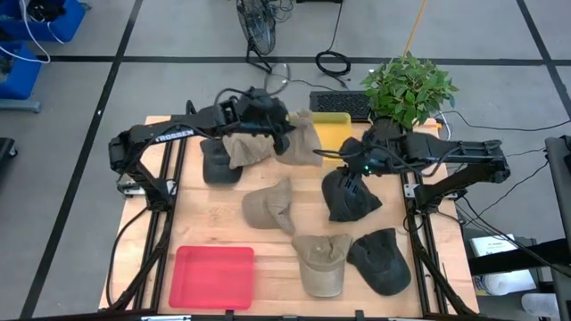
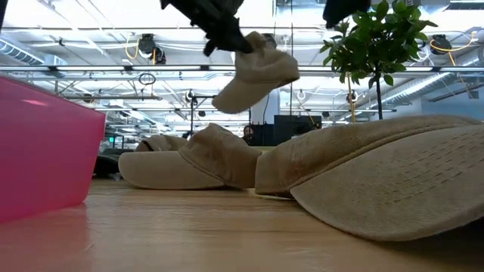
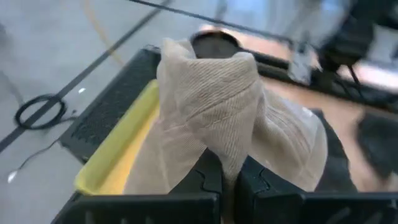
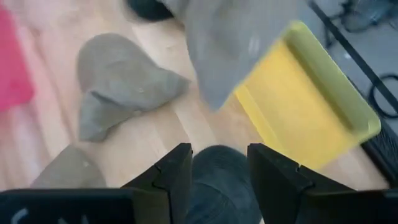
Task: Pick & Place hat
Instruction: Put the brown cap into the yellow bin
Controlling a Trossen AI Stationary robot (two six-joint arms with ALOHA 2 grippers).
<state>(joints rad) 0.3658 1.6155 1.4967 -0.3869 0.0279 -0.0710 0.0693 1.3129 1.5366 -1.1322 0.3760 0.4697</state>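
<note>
A tan cap [image 1: 268, 143] is held off the table by the left gripper [image 1: 284, 135], at about 12 o'clock on the table, just beside the yellow tray [image 1: 331, 132]. In the left wrist view the cloth [image 3: 211, 118] is seen as ribbed, light khaki, bunched into a fold, and pinched between the two dark fingers [image 3: 202, 177], which are pressed together on it. In the low view the cap [image 2: 261, 72] is seen hanging in the air, brim tilted downward, above the caps lying on the wood.

The right gripper [image 1: 357, 167] is placed at about 2 o'clock, over a dark cap [image 1: 350, 194]. In the right wrist view its fingers [image 4: 171, 174] are set apart, with the dark crown [image 4: 221, 180] showing between them; whether it is touched cannot be told.

On the table [image 1: 214, 223] other caps are laid: a tan one [image 1: 272, 205] near the centre, another tan one [image 1: 321, 263] at 6 o'clock, a dark one [image 1: 382, 260] at 5 o'clock, and a dark one [image 1: 219, 165] at 10 o'clock. A pink tray [image 1: 214, 276] is set at 7 o'clock. A plant [image 1: 409, 87] stands at 1 o'clock.

White lettering "TROSSEN" is read on the left arm [image 1: 174, 134]. No writing is made out on the caps.
</note>
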